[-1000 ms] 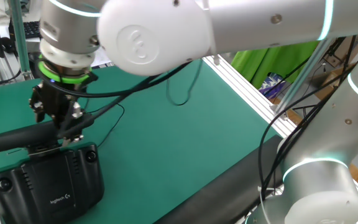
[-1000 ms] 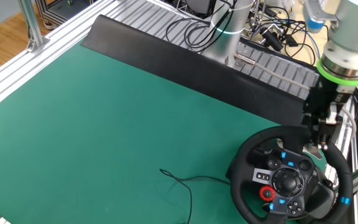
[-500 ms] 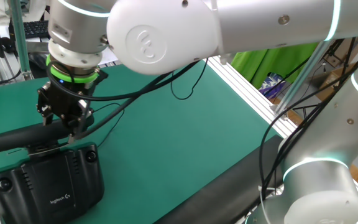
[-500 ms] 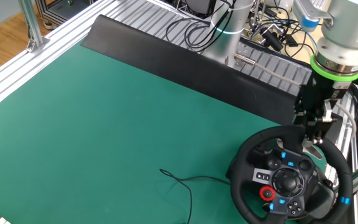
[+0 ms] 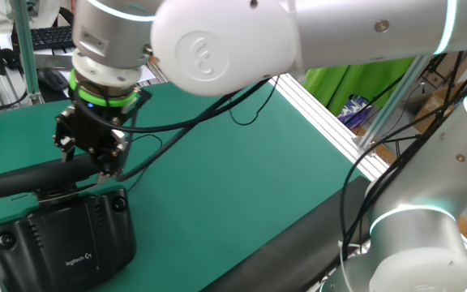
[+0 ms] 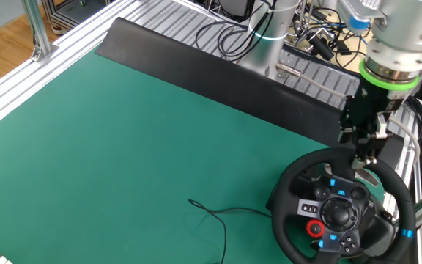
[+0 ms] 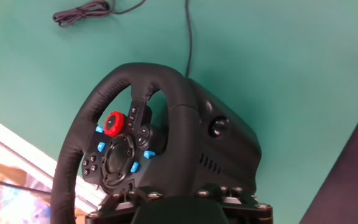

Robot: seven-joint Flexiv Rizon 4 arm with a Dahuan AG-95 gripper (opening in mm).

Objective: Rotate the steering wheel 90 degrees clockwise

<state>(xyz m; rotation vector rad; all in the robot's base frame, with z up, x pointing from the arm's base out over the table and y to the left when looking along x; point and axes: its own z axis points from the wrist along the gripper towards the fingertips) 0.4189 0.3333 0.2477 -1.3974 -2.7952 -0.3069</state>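
Tool (image 6: 363,152) open at far rim of steering wheel (image 6: 343,207), pointing down; green surface (image 6: 123,147) beneath.

1. Lighting: bright, even and diffuse in all three views — shadows on the green mat (image 6: 123,139) are soft and faint.
2. Glare: broad white highlights on the arm's glossy shell (image 5: 217,49); pale sheen on the mat in the hand view.
3. Focus: fixed views reasonably sharp; the hand view's lower left corner is blurred and washed out.
4. Dark detail: the steering wheel (image 7: 79,143) and black base (image 5: 63,239) hold little shadow detail.
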